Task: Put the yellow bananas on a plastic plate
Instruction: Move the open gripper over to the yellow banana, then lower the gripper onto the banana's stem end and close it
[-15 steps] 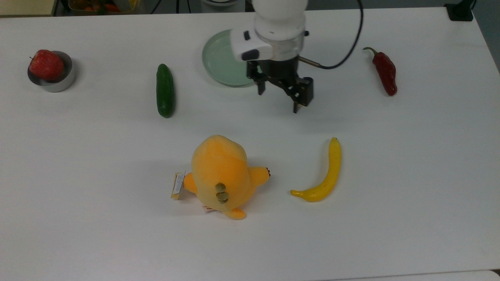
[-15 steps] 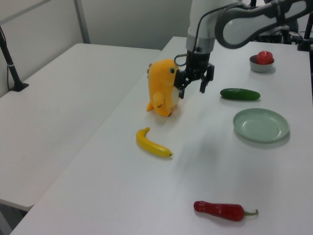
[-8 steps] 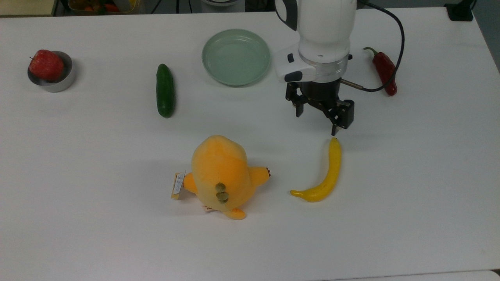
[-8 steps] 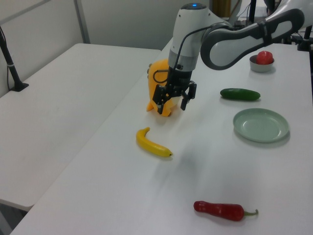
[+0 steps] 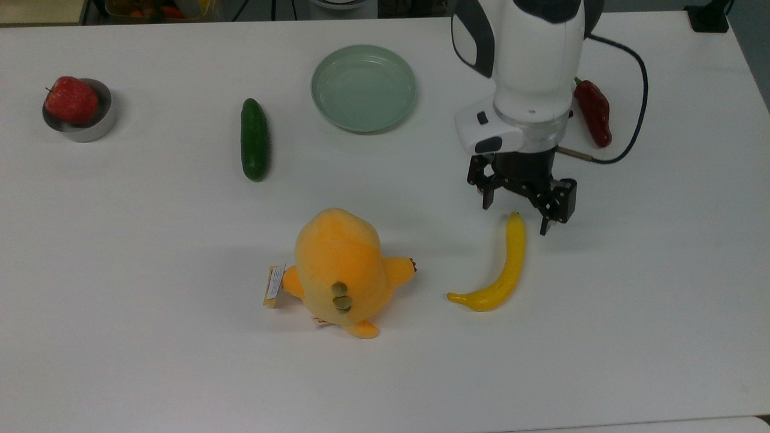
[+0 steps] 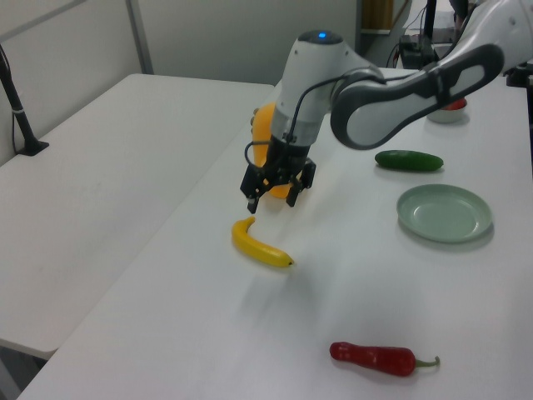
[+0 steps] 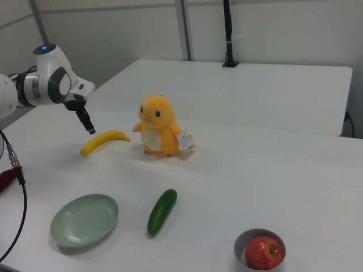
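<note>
Banana (image 5: 504, 270) is lying flat on the white tabletop (image 5: 150, 252), untouched, at roughly 5 o'clock from the mint-green plate (image 5: 363, 88) in the top view and well apart from it. Plate is standing empty.

Gripper (image 5: 522, 211) is now hanging over the banana's upper tip, fingers (image 5: 544, 225) spread apart and holding nothing. One second ago it was overlapping the plate's rim at about 4 o'clock in the top view; half a second ago it was short of the banana's tip. It has been travelling steadily toward 5 o'clock, and the left view (image 6: 273, 193) shows it still clear of the fruit.

Judgement: the approach is nearing completion; the grasp has not begun. The fingers are straddling the tip rather than the thicker middle, so a further shift along the banana appears advisable before descending.

Plush toy (image 5: 340, 272) is standing near the banana at 9 o'clock, clear of the likely path. Cucumber (image 5: 254, 139) and red pepper (image 5: 594, 112) are lying undisturbed.
</note>
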Tool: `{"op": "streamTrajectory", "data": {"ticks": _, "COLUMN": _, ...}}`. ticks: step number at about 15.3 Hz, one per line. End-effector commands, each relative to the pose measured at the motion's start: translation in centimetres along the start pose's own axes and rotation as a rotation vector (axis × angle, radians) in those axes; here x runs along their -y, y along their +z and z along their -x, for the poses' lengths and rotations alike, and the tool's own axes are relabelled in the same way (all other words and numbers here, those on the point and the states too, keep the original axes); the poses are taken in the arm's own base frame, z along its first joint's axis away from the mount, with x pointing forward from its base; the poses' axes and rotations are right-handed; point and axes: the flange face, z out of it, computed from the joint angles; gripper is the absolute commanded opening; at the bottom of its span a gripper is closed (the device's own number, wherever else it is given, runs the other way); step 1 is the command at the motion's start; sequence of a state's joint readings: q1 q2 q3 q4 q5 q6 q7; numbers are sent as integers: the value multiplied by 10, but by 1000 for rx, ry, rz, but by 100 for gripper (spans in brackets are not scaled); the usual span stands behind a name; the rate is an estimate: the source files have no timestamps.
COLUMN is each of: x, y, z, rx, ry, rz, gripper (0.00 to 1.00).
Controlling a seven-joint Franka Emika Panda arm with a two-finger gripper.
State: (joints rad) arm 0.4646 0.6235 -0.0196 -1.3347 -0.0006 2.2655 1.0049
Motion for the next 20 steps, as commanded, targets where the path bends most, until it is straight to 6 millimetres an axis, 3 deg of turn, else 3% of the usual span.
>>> {"op": "streamTrajectory", "data": {"ticks": 1, "x": 8, "y": 35, "z": -6, "rx": -55, "ry": 0, "rz": 14, "gripper": 100}}
{"op": "streamTrajectory", "data": {"ticks": 2, "x": 7, "y": 52, "z": -5, "rx": -66, "ry": -4, "rz": 2, "gripper": 100}}
{"op": "streamTrajectory", "data": {"ticks": 10, "x": 6, "y": 93, "z": 9, "rx": -89, "ry": -63, "rz": 39, "gripper": 100}}
{"op": "streamTrajectory", "data": {"ticks": 19, "x": 7, "y": 95, "z": 12, "rx": -113, "ry": -67, "rz": 55, "gripper": 100}}
{"op": "streamTrajectory", "data": {"ticks": 20, "x": 7, "y": 95, "z": 13, "rx": -114, "ry": -72, "rz": 57, "gripper": 96}}
